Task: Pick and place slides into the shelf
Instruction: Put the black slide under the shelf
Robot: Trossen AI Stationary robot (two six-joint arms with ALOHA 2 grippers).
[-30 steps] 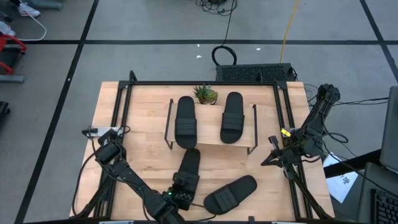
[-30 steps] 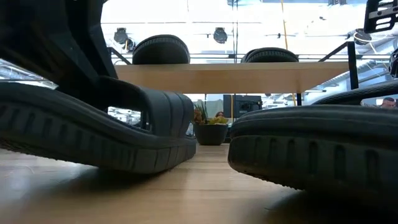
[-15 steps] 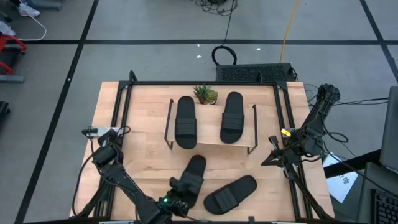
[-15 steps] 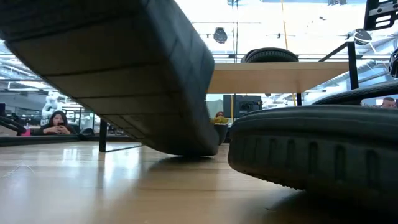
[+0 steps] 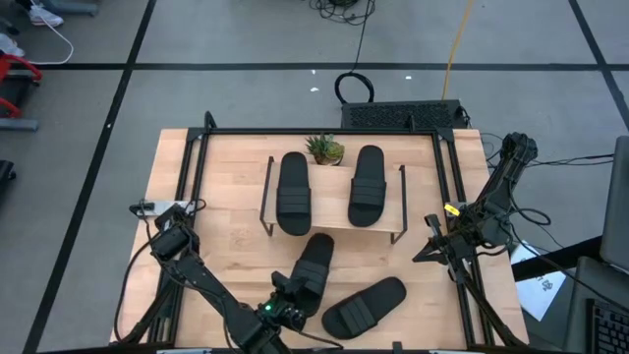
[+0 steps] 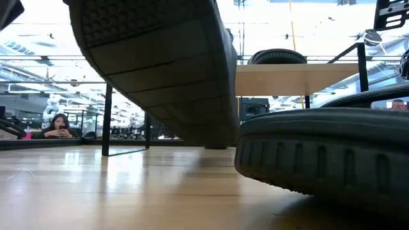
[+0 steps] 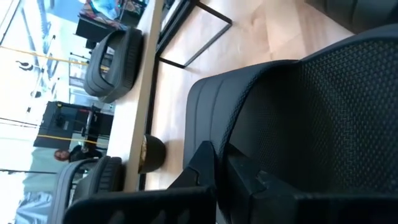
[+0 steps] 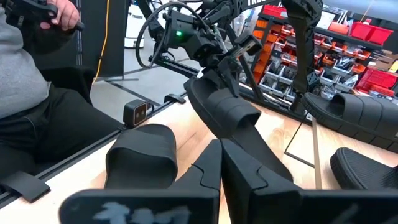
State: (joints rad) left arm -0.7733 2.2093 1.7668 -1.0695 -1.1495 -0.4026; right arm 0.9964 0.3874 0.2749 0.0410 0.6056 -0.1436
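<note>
The table (image 5: 226,187) fills the high view's centre. At its middle stands the shelf (image 5: 332,228), two slides (image 5: 293,192) on top. Lower centre, the left pincer (image 5: 283,303) holds a third slide (image 5: 311,270), lifted and tilted; a fourth (image 5: 365,306) lies beside it. The right pincer (image 5: 432,248) waits at the right edge, fingers closed.

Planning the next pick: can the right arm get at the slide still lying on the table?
Probably yes. That slide lies flat on the tabletop, uncovered, with bare wood between it and the right pincer. The left pincer holds another slide just beside it, so clearance is tight.
</note>
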